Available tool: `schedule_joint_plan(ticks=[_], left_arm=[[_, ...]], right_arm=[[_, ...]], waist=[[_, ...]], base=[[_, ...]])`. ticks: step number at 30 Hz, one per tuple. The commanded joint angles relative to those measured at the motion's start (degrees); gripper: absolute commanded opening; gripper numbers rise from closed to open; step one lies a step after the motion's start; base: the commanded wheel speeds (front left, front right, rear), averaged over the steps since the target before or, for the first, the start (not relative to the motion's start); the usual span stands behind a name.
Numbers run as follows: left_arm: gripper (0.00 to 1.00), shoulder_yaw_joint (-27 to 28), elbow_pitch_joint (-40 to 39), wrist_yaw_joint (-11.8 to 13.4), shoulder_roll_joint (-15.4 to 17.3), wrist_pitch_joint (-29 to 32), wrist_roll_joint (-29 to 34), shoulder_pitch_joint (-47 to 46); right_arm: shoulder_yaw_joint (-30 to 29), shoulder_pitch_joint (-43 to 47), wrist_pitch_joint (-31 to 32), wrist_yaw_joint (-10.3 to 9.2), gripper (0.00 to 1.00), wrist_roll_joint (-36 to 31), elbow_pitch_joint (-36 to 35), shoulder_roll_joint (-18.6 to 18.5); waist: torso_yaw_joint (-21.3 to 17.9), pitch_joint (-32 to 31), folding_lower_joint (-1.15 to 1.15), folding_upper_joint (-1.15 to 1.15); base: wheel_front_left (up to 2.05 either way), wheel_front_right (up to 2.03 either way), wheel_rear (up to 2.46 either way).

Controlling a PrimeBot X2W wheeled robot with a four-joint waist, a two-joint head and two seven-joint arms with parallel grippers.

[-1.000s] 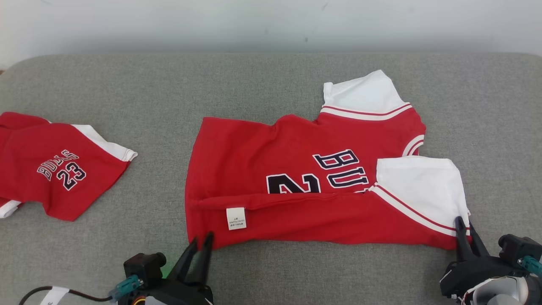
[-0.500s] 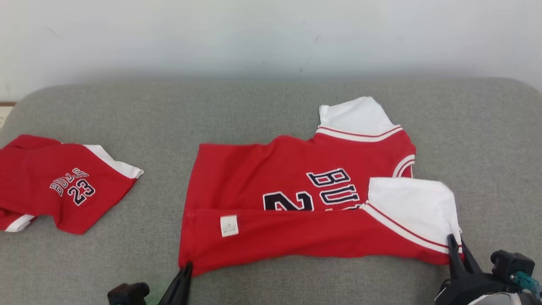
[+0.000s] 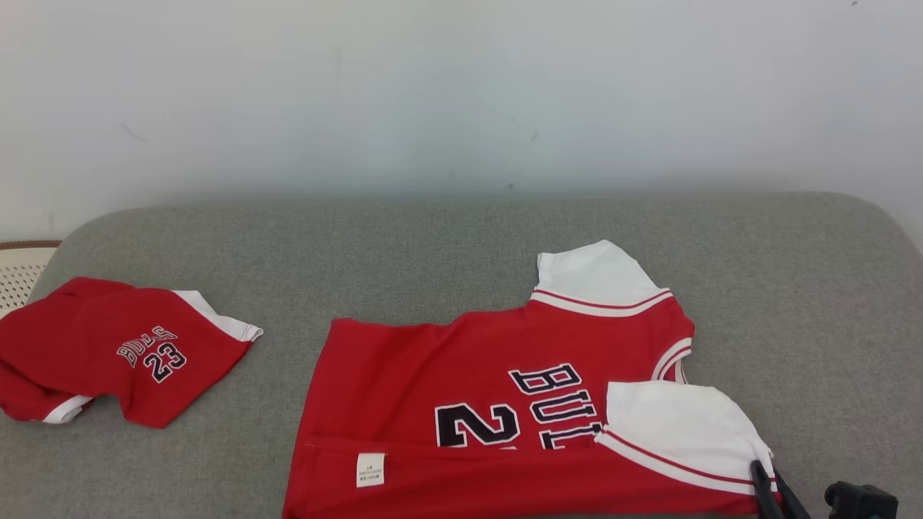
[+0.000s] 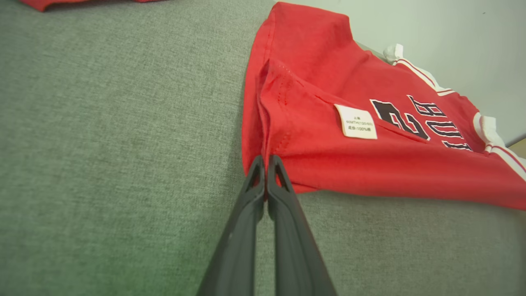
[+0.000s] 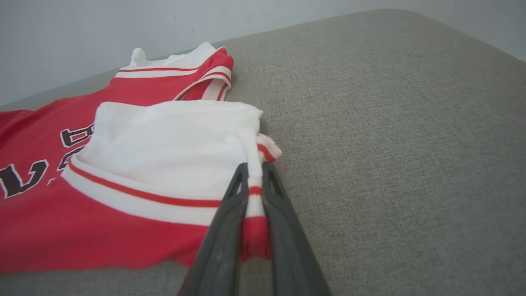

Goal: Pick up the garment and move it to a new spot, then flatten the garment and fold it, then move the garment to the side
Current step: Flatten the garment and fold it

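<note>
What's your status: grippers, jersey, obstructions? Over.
Left gripper shut at jersey hem corner, hold unclear. Right gripper shut on sleeve. Jersey lies half-folded. Smaller red garment apart, not obstructing.

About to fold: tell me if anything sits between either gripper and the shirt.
Nothing visible does. The left gripper is shut at a hem corner of the shirt; the right gripper pinches its white sleeve edge.

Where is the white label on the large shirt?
Head view: the label sits on the folded near flap of the shirt, toward its left end, left of the black number.
</note>
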Motion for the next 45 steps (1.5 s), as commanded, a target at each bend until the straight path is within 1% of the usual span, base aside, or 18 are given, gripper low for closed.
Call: schedule_joint_plan(ticks=[1,9,20,21,22,23,24,28,29,32,35,38,45], left_arm=[[0.00,0.68,0.63,0.05,0.76,-0.24,-0.16,1.64],[0.00,0.89,1.56,0.05,0.40,-0.24,0.42,4.28],[0.00,2.83,0.99,0.05,-0.32,-0.24,2.50,2.77],[0.25,2.96,1.03,0.05,-0.44,-0.24,2.78,2.66],[0.45,3.15,1.21,0.05,-0.60,-0.24,2.72,2.67],[0.80,3.42,1.40,0.05,-0.72,-0.24,2.77,2.72],[1.00,3.87,1.70,0.05,-0.84,-0.24,2.93,2.81],[1.00,6.53,2.03,0.04,-1.53,-0.24,4.85,3.29],[1.00,7.97,1.09,0.04,-1.66,-0.24,5.98,2.95],[1.00,8.53,-0.63,0.04,-1.59,-0.24,7.38,0.82],[1.00,7.76,-1.00,0.04,-1.18,-0.24,8.20,-2.31],[1.00,6.72,-0.73,0.04,-0.49,-0.24,8.81,-7.78],[1.00,1.65,6.21,0.04,-0.24,-0.24,8.69,-21.74]], right_arm=[[0.34,1.17,-0.01,-0.08,0.00,0.61,-0.19,-0.87],[2.66,4.56,0.00,-0.08,0.00,2.08,-0.57,-1.19],[4.04,4.74,0.00,-0.08,0.00,2.79,-1.22,-1.36],[3.46,4.62,-0.01,-0.08,0.27,2.53,-1.51,-1.40],[3.13,4.61,-0.01,-0.08,0.87,2.21,-1.68,-1.38],[2.40,4.51,0.00,-0.08,1.00,1.89,-1.93,-1.41],[1.62,4.30,0.00,-0.08,1.00,1.49,-2.41,-1.49],[-2.07,4.13,0.00,-0.08,1.00,-0.76,-4.23,-1.02],[-3.88,3.58,0.00,-0.08,1.00,-2.26,-5.35,-0.74],[-5.86,2.04,-0.01,-0.08,1.00,-4.02,-6.75,-0.23],[-6.39,-0.58,0.00,-0.08,1.00,-5.64,-7.68,0.30],[-5.91,-4.19,0.00,-0.08,1.00,-6.65,-8.10,0.45],[-3.86,-10.05,0.00,-0.08,1.00,-6.90,-8.30,0.66]], waist=[[0.37,-1.43,0.01,0.00],[1.87,-2.57,0.01,0.00],[2.28,-0.94,0.01,0.00],[2.20,-0.78,0.01,0.00],[2.13,-0.62,0.01,0.00],[2.07,-0.48,0.01,0.00],[2.03,-0.33,0.01,0.00],[2.34,0.15,0.01,0.00],[2.50,0.69,0.01,0.00],[2.75,1.70,0.01,0.00],[2.90,3.17,0.01,0.00],[3.05,5.63,0.01,0.00],[2.95,10.51,0.01,0.00]], base=[[0.00,0.00,0.00],[0.00,0.00,0.00],[0.00,0.00,0.00],[0.00,0.00,0.00],[0.00,0.00,0.00],[0.00,0.00,0.00],[0.00,0.00,0.00],[0.00,0.00,0.00],[0.00,0.00,0.00],[0.00,0.00,0.00],[0.00,0.00,0.00],[0.00,0.00,0.00],[0.00,0.00,0.00]])
